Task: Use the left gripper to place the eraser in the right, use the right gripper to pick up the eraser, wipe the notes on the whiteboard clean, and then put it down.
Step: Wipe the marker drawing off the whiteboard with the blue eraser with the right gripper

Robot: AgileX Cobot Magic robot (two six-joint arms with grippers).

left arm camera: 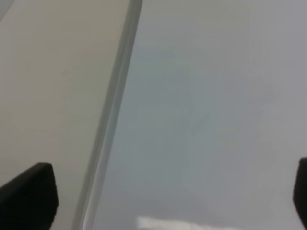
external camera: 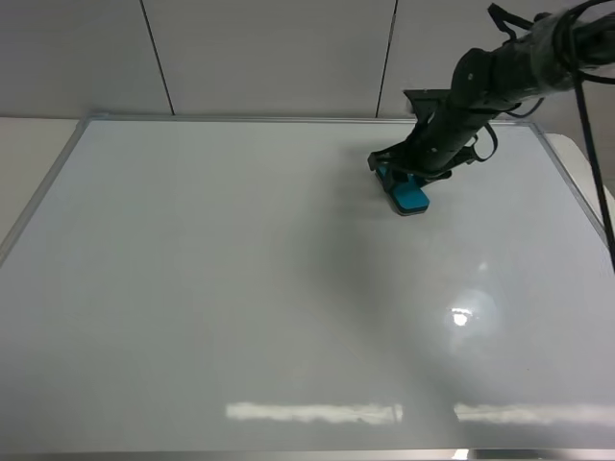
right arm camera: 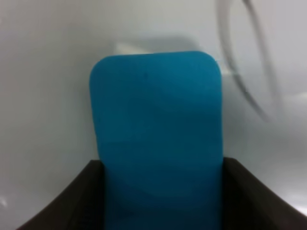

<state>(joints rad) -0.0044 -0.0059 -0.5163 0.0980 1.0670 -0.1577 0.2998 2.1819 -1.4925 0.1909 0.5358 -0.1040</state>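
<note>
Glossy white metal-framed whiteboard [external camera: 240, 288] up front, no readable writing, no brand anywhere. Black left gripper [left arm camera: 165, 194] gapes empty over the board's frame edge. Far right: black right gripper [right arm camera: 158, 191] clamps the small teal-blue eraser [right arm camera: 156, 129] across its long sides, down at the board. It looks light, rigid, probably felt-soft underneath.

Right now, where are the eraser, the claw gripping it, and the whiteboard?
eraser [external camera: 413, 198]: high view, teal top face.
right gripper [right arm camera: 162, 165]: right wrist view, midway between its fingertips.
whiteboard [external camera: 192, 288]: high view, bare white surface.
</note>
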